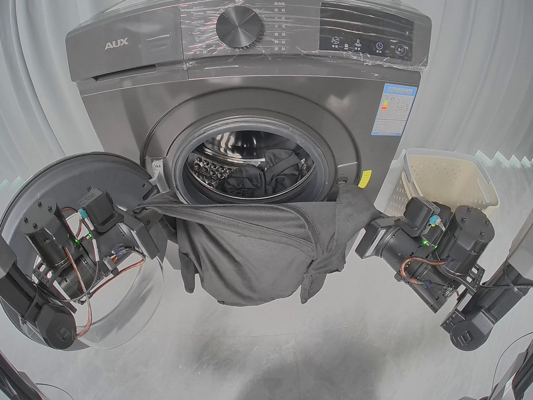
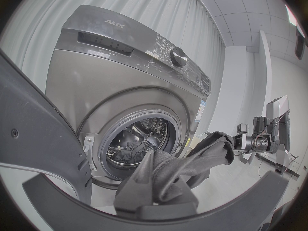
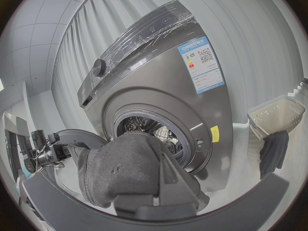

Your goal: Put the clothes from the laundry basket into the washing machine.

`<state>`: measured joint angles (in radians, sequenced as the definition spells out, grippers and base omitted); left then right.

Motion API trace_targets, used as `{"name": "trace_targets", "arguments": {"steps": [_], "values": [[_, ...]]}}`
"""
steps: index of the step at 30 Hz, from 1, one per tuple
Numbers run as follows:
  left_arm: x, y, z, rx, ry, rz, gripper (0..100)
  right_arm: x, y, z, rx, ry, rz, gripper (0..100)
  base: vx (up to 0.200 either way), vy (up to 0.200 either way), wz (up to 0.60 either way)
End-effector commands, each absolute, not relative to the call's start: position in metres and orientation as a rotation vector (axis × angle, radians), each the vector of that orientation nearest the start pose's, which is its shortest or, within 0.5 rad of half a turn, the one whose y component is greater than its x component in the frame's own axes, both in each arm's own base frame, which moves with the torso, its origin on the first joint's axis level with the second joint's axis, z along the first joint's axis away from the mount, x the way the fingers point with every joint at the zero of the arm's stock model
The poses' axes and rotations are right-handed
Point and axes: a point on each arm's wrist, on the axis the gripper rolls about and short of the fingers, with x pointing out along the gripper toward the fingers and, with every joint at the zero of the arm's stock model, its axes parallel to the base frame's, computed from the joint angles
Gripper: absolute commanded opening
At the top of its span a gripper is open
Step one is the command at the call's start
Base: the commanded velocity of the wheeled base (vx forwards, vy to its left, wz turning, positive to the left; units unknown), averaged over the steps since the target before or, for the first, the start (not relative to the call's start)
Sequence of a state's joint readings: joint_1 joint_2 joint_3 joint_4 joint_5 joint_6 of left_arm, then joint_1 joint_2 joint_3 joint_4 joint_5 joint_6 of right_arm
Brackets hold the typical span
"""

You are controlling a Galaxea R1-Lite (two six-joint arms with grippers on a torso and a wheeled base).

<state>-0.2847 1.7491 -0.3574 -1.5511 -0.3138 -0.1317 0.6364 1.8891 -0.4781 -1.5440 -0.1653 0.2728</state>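
Note:
A dark grey garment hangs stretched between my two grippers in front of the washing machine, just below its open drum mouth. My left gripper is shut on its left end, my right gripper on its right end. The left wrist view has the cloth bunched between that gripper's fingers; the right wrist view shows it held between the right gripper's fingers. Dark clothes lie inside the drum. Right of the machine stands the cream laundry basket, another dark cloth hanging over its rim.
The round machine door stands swung open to the left, right behind my left arm. Pale curtains hang behind the machine. Bare grey floor lies below the hanging garment.

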Motion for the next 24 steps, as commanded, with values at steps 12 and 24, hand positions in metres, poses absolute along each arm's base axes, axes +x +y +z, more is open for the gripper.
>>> {"name": "trace_targets", "arguments": {"steps": [12,24], "values": [[0.243,-0.086,0.153,-0.129,-0.119,-0.636,0,0.232,0.175,0.127,0.301,-0.002,0.515,0,0.000,0.000,0.00],[0.246,-0.113,0.147,-0.131,-0.101,-0.680,0,0.198,0.180,0.069,0.169,0.259,0.582,100,0.000,0.000,0.00]]}}
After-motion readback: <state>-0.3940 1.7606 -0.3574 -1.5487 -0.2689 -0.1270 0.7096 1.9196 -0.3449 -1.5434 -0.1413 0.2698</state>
